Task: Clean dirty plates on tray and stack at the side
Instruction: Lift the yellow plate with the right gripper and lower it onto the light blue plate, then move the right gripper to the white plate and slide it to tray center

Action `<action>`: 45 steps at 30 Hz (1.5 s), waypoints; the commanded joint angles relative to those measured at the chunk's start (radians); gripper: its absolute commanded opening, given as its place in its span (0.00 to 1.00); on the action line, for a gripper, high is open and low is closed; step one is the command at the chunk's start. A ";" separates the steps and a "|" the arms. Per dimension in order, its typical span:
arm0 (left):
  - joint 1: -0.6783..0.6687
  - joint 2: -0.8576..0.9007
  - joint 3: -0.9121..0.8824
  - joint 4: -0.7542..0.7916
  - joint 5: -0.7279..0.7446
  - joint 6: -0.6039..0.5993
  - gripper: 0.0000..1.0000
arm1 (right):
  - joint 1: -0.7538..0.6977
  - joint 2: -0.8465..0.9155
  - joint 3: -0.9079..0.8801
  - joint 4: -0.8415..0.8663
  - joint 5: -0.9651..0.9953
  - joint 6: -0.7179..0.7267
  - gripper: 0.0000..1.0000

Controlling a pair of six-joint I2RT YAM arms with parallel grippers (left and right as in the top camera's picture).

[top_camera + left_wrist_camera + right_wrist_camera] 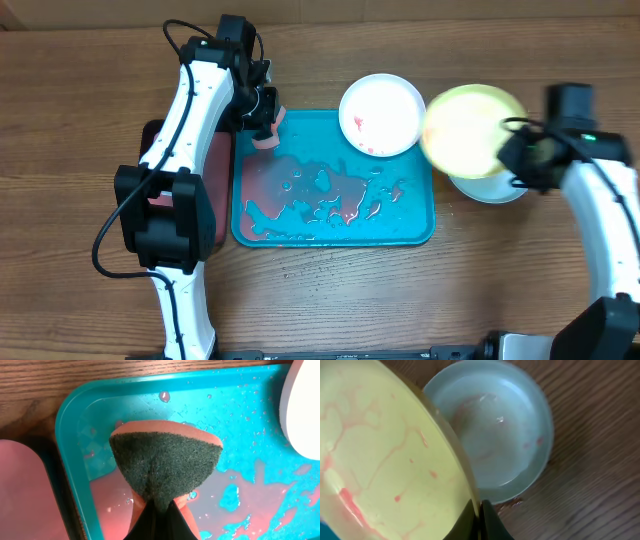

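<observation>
My right gripper (524, 152) is shut on the rim of the yellow-green plate (468, 130), holding it tilted above the light blue plate (492, 186), which lies on the table right of the teal tray (420, 232). In the right wrist view my right gripper (479, 510) pinches the yellow-green plate (385, 455), streaked with red, over the light blue plate (505, 440). The white plate (382, 113), with red smears, rests on the tray's far right corner. My left gripper (266, 128) is shut on an orange sponge (167, 465) with a dark scouring face, over the tray's (75, 485) far left corner.
Pinkish-red water pools over the tray floor (320, 195). A smaller pinkish-red tray (220, 190) lies left of the teal tray, under my left arm. The white plate's edge (300, 415) shows at the right of the left wrist view. Bare wooden table surrounds everything.
</observation>
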 commanded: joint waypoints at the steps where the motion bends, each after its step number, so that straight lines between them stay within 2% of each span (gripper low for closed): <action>1: -0.004 -0.001 -0.005 0.009 -0.013 -0.017 0.04 | -0.133 0.047 -0.062 0.045 -0.060 -0.025 0.04; 9: -0.004 -0.001 -0.005 0.013 -0.013 -0.017 0.04 | -0.182 0.169 -0.113 0.122 -0.060 -0.025 0.05; 15: -0.004 -0.001 -0.005 0.013 -0.013 -0.017 0.04 | -0.145 0.223 -0.111 0.179 -0.083 -0.026 0.34; 18: -0.004 -0.001 -0.005 0.013 -0.013 -0.017 0.04 | -0.117 0.223 -0.085 0.198 -0.185 -0.099 0.40; 23: -0.004 -0.001 -0.005 0.013 -0.013 -0.017 0.04 | -0.021 0.223 -0.016 0.213 -0.277 -0.103 0.43; 26: -0.004 -0.001 -0.005 0.016 -0.013 -0.017 0.04 | 0.089 0.224 -0.009 0.284 -0.295 -0.090 0.48; 29: -0.004 -0.001 -0.005 0.016 -0.013 -0.017 0.04 | 0.177 0.235 -0.009 0.334 -0.262 -0.032 0.48; 32: -0.004 -0.001 -0.005 0.016 -0.013 -0.017 0.04 | 0.267 0.274 -0.009 0.371 -0.159 0.090 0.47; 37: -0.004 -0.001 -0.005 0.020 -0.013 -0.017 0.04 | 0.357 0.357 -0.009 0.429 -0.125 0.193 0.37; 43: -0.005 -0.001 -0.005 0.029 -0.013 -0.021 0.04 | 0.402 0.431 -0.009 0.549 -0.107 0.190 0.35; 45: -0.005 -0.001 -0.005 0.030 -0.013 -0.021 0.04 | 0.407 0.446 -0.009 0.559 -0.107 0.190 0.30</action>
